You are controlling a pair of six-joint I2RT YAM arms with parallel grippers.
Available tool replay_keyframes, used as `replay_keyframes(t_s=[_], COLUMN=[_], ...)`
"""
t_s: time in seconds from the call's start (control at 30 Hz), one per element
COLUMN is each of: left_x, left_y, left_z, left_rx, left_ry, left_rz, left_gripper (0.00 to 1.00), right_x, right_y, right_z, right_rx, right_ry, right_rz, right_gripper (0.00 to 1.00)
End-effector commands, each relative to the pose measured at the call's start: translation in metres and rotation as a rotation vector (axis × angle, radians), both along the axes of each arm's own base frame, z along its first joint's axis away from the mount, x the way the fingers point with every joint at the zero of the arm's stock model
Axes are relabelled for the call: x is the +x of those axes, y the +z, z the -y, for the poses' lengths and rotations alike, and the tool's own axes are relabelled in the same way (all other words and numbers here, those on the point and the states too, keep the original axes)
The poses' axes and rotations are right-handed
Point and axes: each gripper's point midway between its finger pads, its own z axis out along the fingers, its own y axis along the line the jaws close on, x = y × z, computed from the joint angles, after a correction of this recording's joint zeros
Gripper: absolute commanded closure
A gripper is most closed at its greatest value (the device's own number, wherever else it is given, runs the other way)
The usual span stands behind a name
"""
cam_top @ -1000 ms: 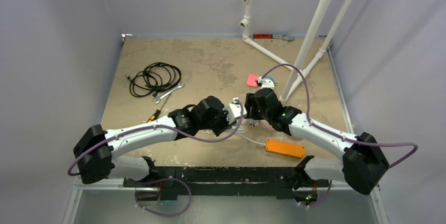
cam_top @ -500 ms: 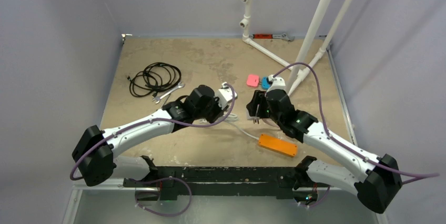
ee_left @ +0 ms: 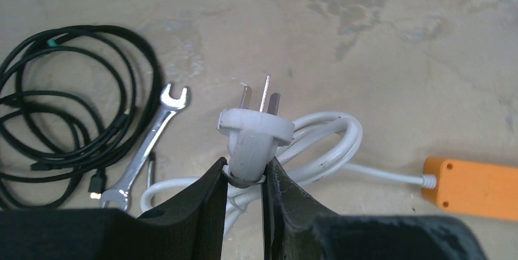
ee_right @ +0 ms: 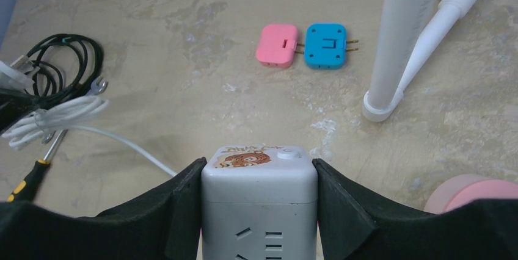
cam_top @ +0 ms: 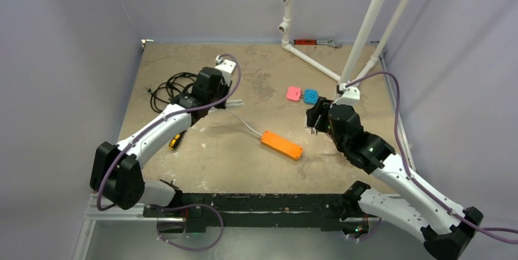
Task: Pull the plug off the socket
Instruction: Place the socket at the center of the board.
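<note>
**Plug free, held left of socket**

Plug (ee_left: pixel 256 133) sits pinched at its neck in the left hand (ee_left: pixel 244 177), prongs bare and pointing away from the wrist. An orange power strip lies flat on the surface (cam_top: pixel 244 71) between the arms, long axis diagonal, its cable (ee_left: pixel 342 144) end toward the left hand. Plug and socket are well apart. Right hand (ee_right: pixel 259 171) grips the socket, a white cube (ee_right: pixel 259 211), nearer the right side. The pull looks done, and only a set-down seems left.

No text can be read; the white plastic cube adapter (ee_right: pixel 259 194) bears a brown sticker (ee_right: pixel 247 158), its lettering blurred.
</note>
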Motion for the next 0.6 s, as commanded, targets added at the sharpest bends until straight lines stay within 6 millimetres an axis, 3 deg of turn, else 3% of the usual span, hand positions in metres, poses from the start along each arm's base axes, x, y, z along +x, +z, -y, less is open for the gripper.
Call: replay_keyframes(t_s=[0.0,0.17,0.4,0.47,0.57], left_x=[0.050,0.094,0.160,0.179,0.205], left_y=[0.071,0.107,0.120,0.115,0.076], left_z=[-0.014,-0.013,-0.013,-0.010,-0.002], left_rx=[-0.128,-0.141,-0.137,-0.144,-0.090], left_ry=[0.178,0.236,0.286,0.288,0.281], left_rz=[0.198,0.325,0.449,0.442,0.352], left_gripper=[1.00,1.00,1.00,1.00,1.00], right_x=[0.004,0.000,-0.006,-0.008,-0.012], right_y=[0.036,0.029,0.023,0.025,0.029], right_z=[0.006,-0.002,-0.003,-0.002,-0.001], right_rx=[0.068,0.098,0.093,0.085,0.079], right_ry=[-0.043,-0.004,0.019,0.024,0.039], right_rz=[0.096,0.078,0.053,0.045,0.043], right_gripper=[1.00,1.00,1.00,1.00,1.00])
